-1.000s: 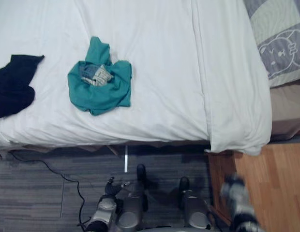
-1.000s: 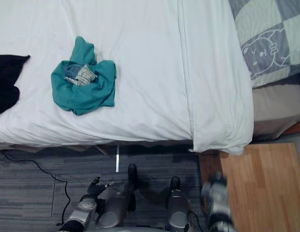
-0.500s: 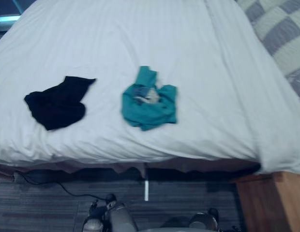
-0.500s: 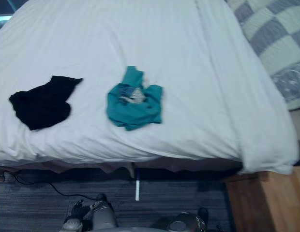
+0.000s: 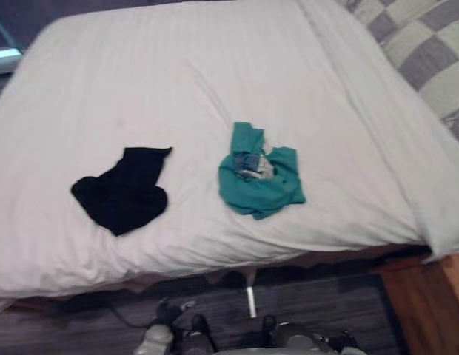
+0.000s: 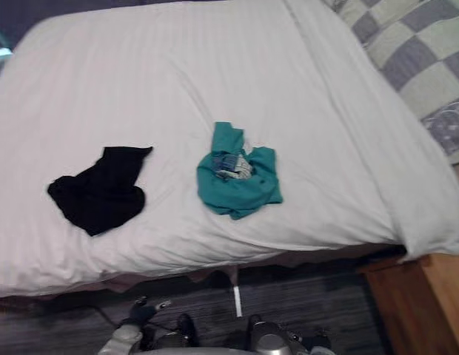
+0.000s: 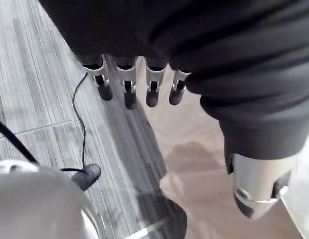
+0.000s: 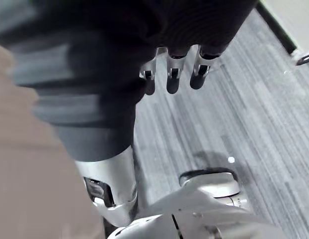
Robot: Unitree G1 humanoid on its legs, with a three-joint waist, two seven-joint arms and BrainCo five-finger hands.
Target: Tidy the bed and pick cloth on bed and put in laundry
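Left wrist view: left hand [image 7: 125, 87] hung with fingers straight, empty. Right hand [image 8: 172, 74] likewise. Crumpled teal cloth [image 5: 259, 181] and crumpled black cloth [image 5: 124, 191] lay on white bed sheet [image 5: 215, 74], well apart from fingers.

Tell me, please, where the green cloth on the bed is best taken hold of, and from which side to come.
Grip the green cloth at its bunched middle, where the folds gather. Come from above, over the near edge of the bed: the cloth lies crumpled close to that edge, so a raised fold probably lifts it whole.
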